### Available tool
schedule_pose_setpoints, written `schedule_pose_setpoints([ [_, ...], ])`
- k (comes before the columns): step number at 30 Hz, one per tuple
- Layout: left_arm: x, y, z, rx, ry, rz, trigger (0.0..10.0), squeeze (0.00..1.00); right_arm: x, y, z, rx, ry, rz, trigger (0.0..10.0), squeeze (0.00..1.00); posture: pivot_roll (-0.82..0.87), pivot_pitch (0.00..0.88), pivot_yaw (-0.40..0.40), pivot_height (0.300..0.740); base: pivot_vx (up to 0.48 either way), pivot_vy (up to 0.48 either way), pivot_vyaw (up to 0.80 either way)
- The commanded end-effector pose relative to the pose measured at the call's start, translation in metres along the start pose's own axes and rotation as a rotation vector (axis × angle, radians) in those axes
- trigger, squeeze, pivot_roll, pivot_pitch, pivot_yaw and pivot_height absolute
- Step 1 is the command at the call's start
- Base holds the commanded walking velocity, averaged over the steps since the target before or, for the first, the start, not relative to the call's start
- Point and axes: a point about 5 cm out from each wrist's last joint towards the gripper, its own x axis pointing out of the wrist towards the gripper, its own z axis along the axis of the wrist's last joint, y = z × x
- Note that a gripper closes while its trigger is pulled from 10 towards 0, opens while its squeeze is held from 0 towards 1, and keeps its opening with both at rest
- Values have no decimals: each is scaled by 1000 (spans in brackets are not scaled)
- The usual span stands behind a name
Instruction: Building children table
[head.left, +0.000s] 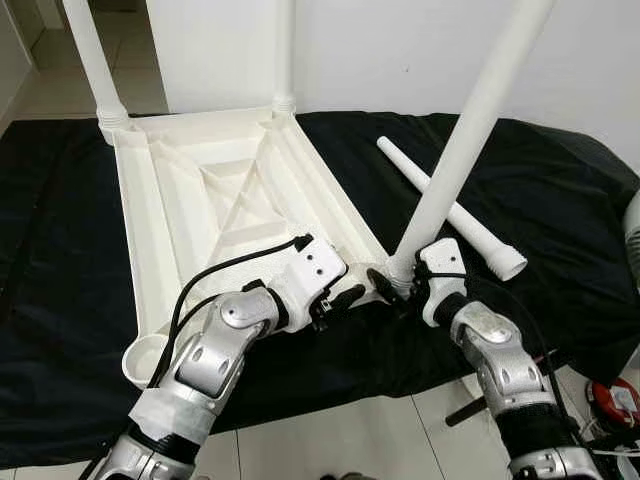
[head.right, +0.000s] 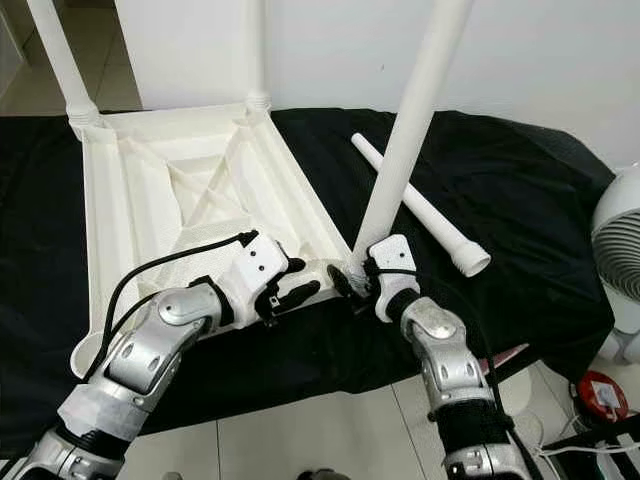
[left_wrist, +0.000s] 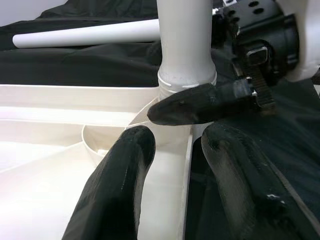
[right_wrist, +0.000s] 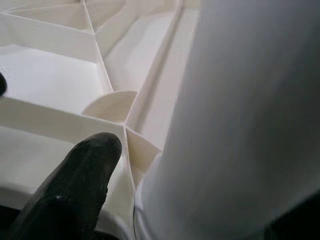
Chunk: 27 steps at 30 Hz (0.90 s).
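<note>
A white plastic table top (head.left: 200, 200) lies upside down on a black cloth (head.left: 60, 250). Two legs stand screwed in at its far corners (head.left: 95, 60) (head.left: 284, 50). My right gripper (head.left: 393, 280) is open at the base of a third leg (head.left: 455, 150), which stands tilted in the near right corner socket. One of its fingers (left_wrist: 195, 102) lies across the leg's collar. My left gripper (head.left: 340, 297) is open just left of that corner, its fingers (left_wrist: 120, 185) straddling the table's rim. A fourth leg (head.left: 470, 230) lies loose on the cloth to the right.
The near left corner socket (head.left: 145, 360) holds no leg. A white fan (head.right: 620, 250) stands at the far right. On the tiled floor by the cloth's near right corner lie a red item (head.left: 615, 395) and cables. A white wall runs behind.
</note>
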Motion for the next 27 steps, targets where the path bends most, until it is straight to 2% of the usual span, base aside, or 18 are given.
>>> schedule_pose_setpoints([
  [1, 2, 2, 1, 16, 5, 32, 10000, 0, 4, 0, -2, -19, 6, 57, 10000, 0, 58, 32, -78, 740, 0, 0, 0],
  [10, 2, 3, 2, 16, 2, 43, 10000, 0, 17, -8, 2, -50, -1, 100, 10000, 0, 69, 27, -83, 740, 0, 0, 0],
  [11, 2, 4, 2, 16, 1, 47, 10000, 0, 19, -10, 2, -69, 2, 120, 4510, 0, 71, 25, -85, 740, 0, 0, 0],
  [12, 2, 4, 2, 16, 1, 47, 10000, 0, 19, -10, 2, -69, 2, 120, 4510, 0, 71, 25, -85, 740, 0, 0, 0],
  [13, 1, 4, 2, 17, 1, 50, 10000, 0, 19, -12, 2, -75, 6, 131, 667, 0, 73, 27, -86, 740, 0, 0, 0],
  [14, 1, 4, 2, 17, 1, 51, 10000, 0, 19, -13, 1, -71, 9, 138, 0, 0, 73, 27, -86, 740, 0, 0, 0],
  [24, 2, 4, 2, 13, -1, 50, 10000, 0, 15, -8, -11, -21, 16, 152, 0, 0, 65, 34, -84, 740, 0, 0, 0],
  [25, 2, 3, 3, 12, -1, 48, 10000, 0, 15, -6, -13, -7, 15, 139, 8667, 0, 65, 34, -84, 740, 0, 0, 0],
  [27, 2, 3, 3, 12, -1, 48, 10000, 0, 15, -6, -13, -7, 15, 139, 8667, 0, 65, 34, -84, 740, 0, 0, 0],
])
